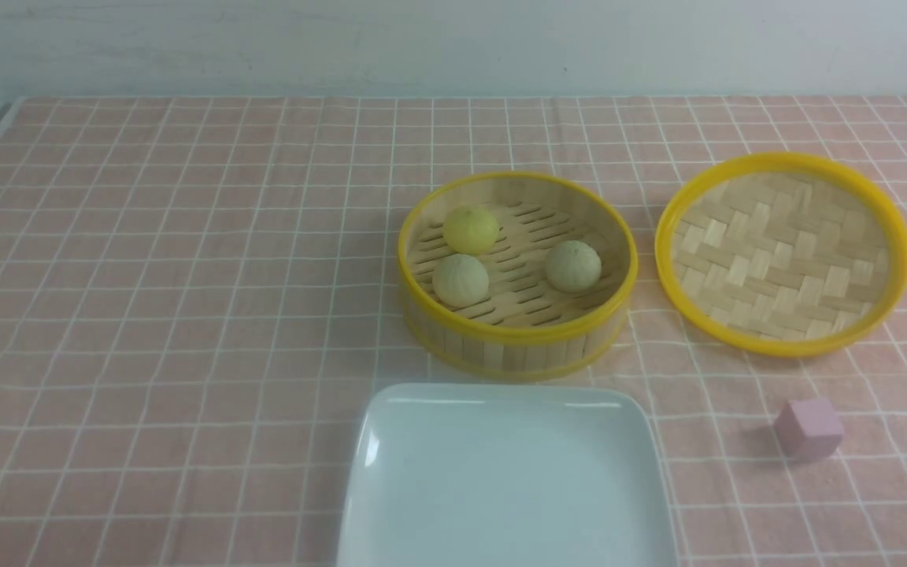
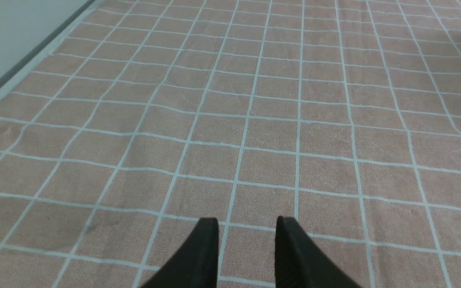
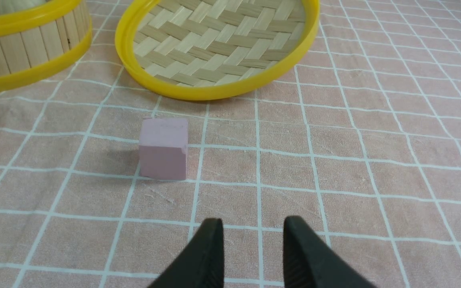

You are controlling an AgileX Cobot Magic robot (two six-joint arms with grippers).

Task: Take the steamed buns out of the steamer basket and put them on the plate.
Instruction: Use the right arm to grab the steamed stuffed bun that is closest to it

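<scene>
Pink cloth ruled with a white grid is spread over the worktop (image 1: 146, 315). Nearest, the left hand (image 2: 247, 220) is seen over the cloth, its black tapered fingers slightly spread and pinching nothing. The right hand (image 3: 253, 219) is held likewise, near a small matte pink cube (image 1: 808, 428). At the near edge a glossy white square plate (image 1: 501, 488) with rounded corners is laid. Just beyond it the round steamer basket (image 1: 501, 346), walled in upright bamboo slats between yellow rims, is set. All three pleated steamed buns (image 1: 572, 265) are seen on its slatted floor, the yellow bun (image 1: 471, 229) farthest. To its right a shallow woven bamboo lid (image 1: 784, 252) is laid. A pale wall (image 1: 453, 39) is seen behind.
</scene>
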